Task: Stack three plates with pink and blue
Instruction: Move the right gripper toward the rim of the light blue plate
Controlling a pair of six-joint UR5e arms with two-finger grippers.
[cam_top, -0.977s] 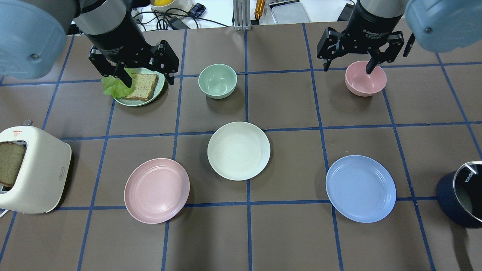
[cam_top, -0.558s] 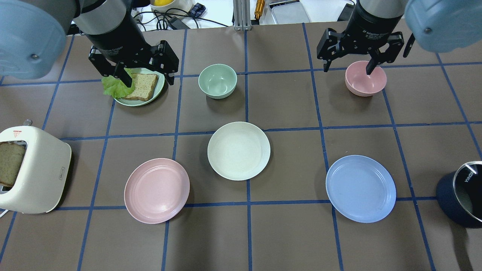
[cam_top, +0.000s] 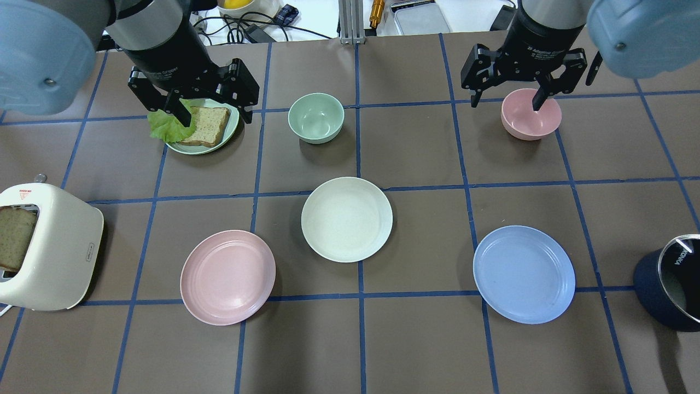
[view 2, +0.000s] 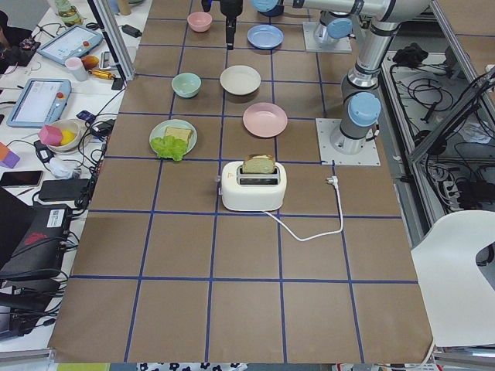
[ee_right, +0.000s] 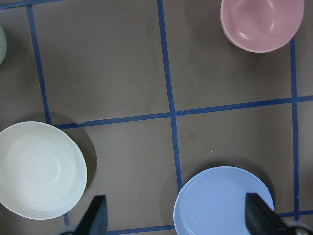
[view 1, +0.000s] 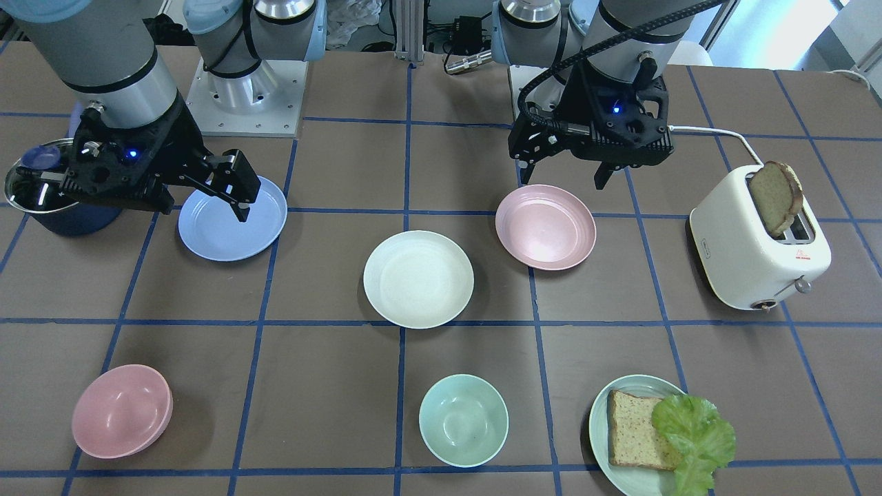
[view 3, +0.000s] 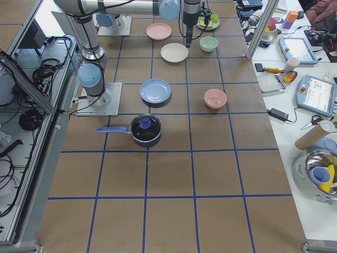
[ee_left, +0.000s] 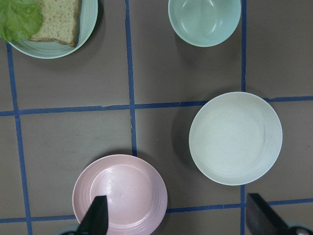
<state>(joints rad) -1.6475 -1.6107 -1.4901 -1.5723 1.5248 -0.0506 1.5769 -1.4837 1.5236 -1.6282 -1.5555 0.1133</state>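
Three plates lie apart on the brown table. The pink plate (cam_top: 228,277) is at the front left, the cream plate (cam_top: 346,219) in the middle, and the blue plate (cam_top: 524,274) at the front right. My left gripper (cam_top: 216,112) is open and empty, high above the table. Its wrist view shows the pink plate (ee_left: 120,193) below one finger and the cream plate (ee_left: 235,138) to the right. My right gripper (cam_top: 506,98) is open and empty, also held high. Its wrist view shows the blue plate (ee_right: 224,200) and the cream plate (ee_right: 41,169).
A white toaster (cam_top: 46,246) holding a bread slice stands at the left edge. A green plate (cam_top: 229,128) with bread and lettuce, a green bowl (cam_top: 316,117) and a pink bowl (cam_top: 530,115) sit along the back. A dark blue pot (cam_top: 670,284) is at the right edge.
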